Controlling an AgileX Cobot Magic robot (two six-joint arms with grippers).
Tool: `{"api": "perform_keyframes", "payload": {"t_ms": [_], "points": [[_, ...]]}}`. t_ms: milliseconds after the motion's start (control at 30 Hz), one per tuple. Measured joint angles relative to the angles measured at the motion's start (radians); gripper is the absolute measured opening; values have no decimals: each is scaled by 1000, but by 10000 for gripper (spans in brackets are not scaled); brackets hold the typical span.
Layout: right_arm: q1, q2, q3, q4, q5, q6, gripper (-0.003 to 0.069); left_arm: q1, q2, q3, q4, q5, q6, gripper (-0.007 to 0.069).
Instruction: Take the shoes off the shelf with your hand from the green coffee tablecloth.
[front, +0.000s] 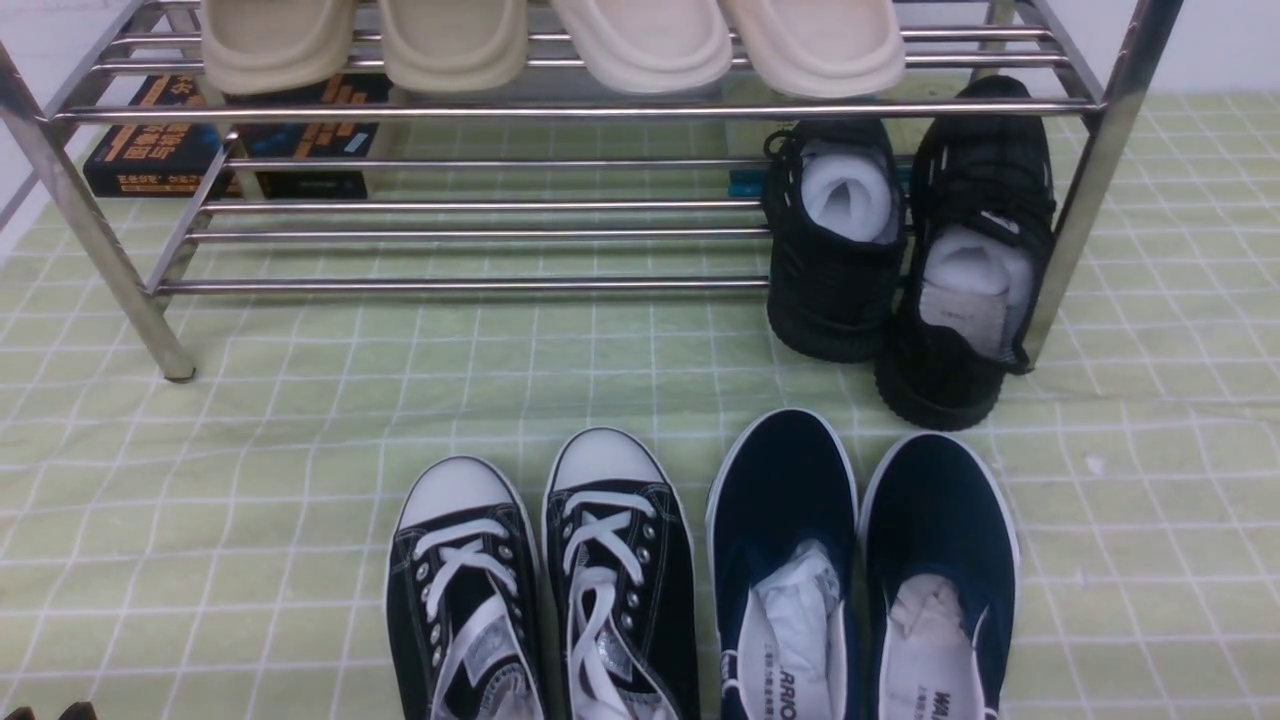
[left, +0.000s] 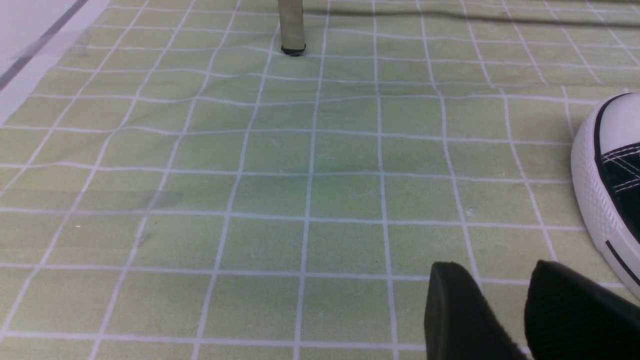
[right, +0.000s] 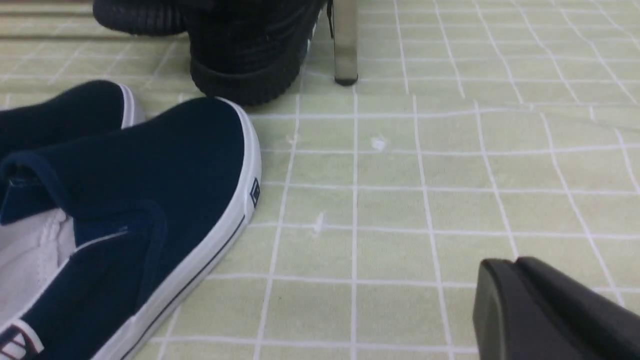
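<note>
The navy-blue slip-on shoes (front: 860, 540) stand side by side on the green checked tablecloth (front: 250, 450), in front of the silver shelf (front: 600, 110), toes towards it. Paper stuffing shows inside them. In the right wrist view one navy shoe (right: 165, 165) lies close beside my right gripper (right: 502, 267), which is shut and empty a hand's breadth above the cloth. My left gripper (left: 495, 267) is open and empty, low over bare cloth. Only its tips show in the front view (front: 50, 712), at the bottom left corner. The right gripper is out of the front view.
Black-and-white lace-up sneakers (front: 540, 580) stand left of the navy pair; one toe (left: 607, 165) is near my left gripper. All-black mesh sneakers (front: 835, 270) rest on the shelf's lower tier at right. Beige slippers (front: 550, 40) lie on top. Dark boxes (front: 160, 150) sit behind. Shelf legs (left: 292, 25) (right: 346, 40) stand ahead.
</note>
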Motion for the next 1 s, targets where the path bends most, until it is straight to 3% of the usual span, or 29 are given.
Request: {"api": "perform_keyframes", "payload": {"t_ms": [1000], "points": [[0,0,-2,0,8,0,80,0,0,0,4,-1,0,239]]}}
